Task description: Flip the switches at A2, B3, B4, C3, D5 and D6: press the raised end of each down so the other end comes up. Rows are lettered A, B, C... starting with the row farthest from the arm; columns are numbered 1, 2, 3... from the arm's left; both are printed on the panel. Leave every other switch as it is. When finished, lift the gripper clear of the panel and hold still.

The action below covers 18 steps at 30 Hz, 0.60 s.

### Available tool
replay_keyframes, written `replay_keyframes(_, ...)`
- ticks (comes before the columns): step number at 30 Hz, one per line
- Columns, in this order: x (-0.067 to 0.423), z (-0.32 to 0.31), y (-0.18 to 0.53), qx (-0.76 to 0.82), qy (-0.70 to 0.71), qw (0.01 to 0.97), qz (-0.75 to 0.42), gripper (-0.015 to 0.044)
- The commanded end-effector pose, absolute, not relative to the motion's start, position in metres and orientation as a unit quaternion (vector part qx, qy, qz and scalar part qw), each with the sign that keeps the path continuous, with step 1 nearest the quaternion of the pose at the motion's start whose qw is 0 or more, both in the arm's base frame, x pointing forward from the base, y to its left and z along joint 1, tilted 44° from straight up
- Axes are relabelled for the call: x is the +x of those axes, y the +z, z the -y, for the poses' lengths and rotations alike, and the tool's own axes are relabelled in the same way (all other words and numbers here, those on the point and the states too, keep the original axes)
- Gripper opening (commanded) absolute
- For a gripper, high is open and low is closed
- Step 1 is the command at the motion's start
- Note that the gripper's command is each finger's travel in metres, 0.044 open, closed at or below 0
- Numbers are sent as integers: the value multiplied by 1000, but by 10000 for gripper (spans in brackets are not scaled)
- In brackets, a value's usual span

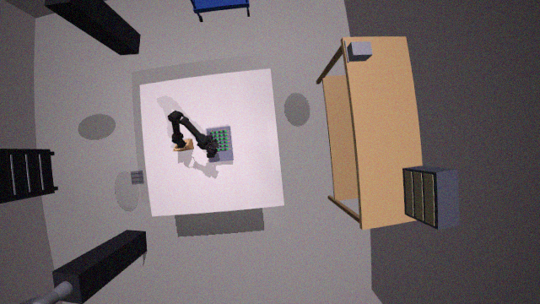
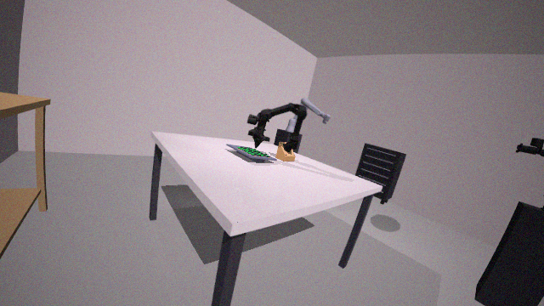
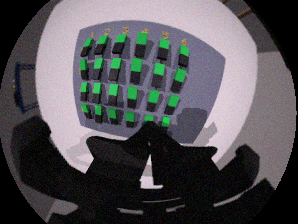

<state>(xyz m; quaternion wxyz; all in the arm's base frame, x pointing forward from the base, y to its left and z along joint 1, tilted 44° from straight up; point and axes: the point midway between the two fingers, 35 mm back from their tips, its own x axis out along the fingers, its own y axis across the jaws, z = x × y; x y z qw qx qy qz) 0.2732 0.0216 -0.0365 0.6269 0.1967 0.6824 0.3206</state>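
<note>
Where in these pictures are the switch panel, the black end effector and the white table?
switch panel (image 3: 200,76): wrist view, bare grey right edge.
end effector (image 2: 257,144): exterior view, shut fingertips above the panel.
white table (image 1: 236,186): top view, bare top.

Panel (image 3: 200,72) column numbers can be read; hand (image 3: 152,137) hides nearest switch row's middle

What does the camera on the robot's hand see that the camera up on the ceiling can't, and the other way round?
Only the wrist view shows each green switch separately, in rows, with the shut gripper low over the panel's near edge. Only the top view shows the whole white table, the arm's tan base, a wooden shelf unit and dark furniture around the room. Both show the gray switch panel and the gripper beside it.
</note>
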Motion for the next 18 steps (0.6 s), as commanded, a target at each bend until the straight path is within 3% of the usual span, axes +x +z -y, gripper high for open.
replay_keyframes(1,271,-27,-42,200,321,624,-684,0)
replay_keyframes(18,270,-29,-44,200,321,624,-684,0)
